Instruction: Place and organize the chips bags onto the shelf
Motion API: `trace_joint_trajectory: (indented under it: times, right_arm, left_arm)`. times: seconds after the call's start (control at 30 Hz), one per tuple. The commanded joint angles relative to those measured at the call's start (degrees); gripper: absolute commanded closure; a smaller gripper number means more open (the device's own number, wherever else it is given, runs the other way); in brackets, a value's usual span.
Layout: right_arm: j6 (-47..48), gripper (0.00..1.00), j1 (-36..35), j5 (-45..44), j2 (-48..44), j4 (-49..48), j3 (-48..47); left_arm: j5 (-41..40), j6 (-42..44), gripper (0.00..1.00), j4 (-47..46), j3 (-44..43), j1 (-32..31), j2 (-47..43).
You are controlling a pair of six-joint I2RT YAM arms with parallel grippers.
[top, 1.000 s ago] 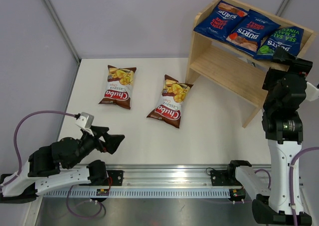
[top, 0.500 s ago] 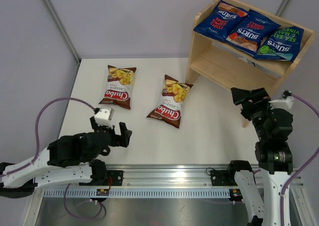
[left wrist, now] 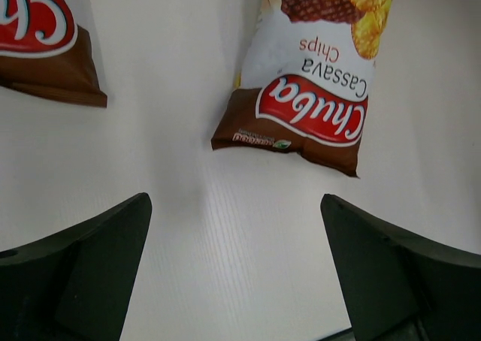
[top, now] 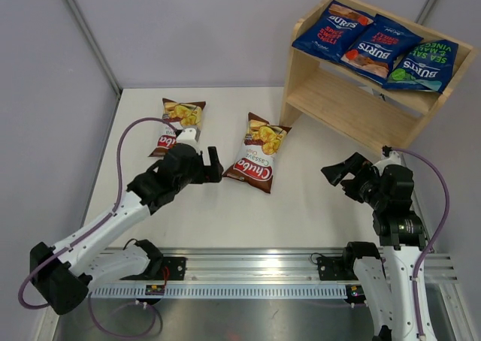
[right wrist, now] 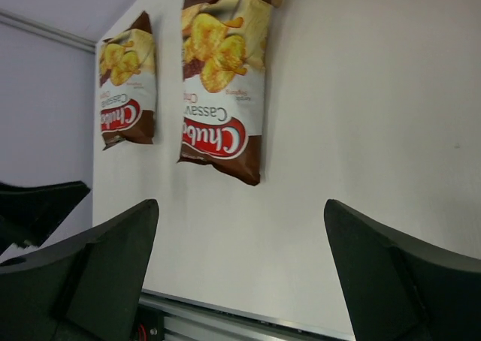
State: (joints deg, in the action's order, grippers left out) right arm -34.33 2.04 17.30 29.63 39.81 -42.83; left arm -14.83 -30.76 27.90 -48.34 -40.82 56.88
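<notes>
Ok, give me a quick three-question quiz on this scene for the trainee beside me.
1. True or false: both Chuba bags lie flat on the table, not on the shelf.
2. How many Burts bags sit on the shelf's top tier? A) two B) three C) five
3. Fill in: the left claw and the right claw are both ___ and hold nothing.

Key: 1 true; 2 B; 3 open.
</notes>
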Motion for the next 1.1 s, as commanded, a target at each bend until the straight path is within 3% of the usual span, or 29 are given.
trace_joint_trajectory:
  times: [0.0, 0.1, 0.27, 0.53, 0.8, 1.07]
  right_arm:
    - [-2.1, 0.0, 0.2, 13.6, 0.0, -7.0, 0.2]
    - [-6.8, 0.01, 0.2, 27.5, -1.3, -15.7, 4.4]
    - [-14.2, 0.01, 0.2, 37.7, -7.1, -25.1, 9.7]
    - [-9.0, 0.01, 0.2, 38.6, -12.6, -14.6, 8.4]
    - [-10.6, 0.03, 0.2, 39.4, -14.4, -16.2, 10.7]
    - [-13.9, 0.04, 0.2, 40.0, -15.7, -18.3, 14.1]
  left_arm:
    - [12.7, 6.4, 0.01, -11.1, -1.5, 5.8, 4.6]
    - [22.7, 11.0, 0.01, -14.3, -3.8, 10.3, 9.4]
    - [33.3, 13.4, 0.01, -15.7, -11.2, 16.2, 23.8]
    - [48.9, 13.7, 0.01, -18.8, -27.7, 19.1, 45.8]
    - [53.3, 11.9, 0.01, -21.7, -40.2, 20.0, 59.6]
    - [45.7, 5.0, 0.01, -28.8, -46.7, 21.7, 66.4]
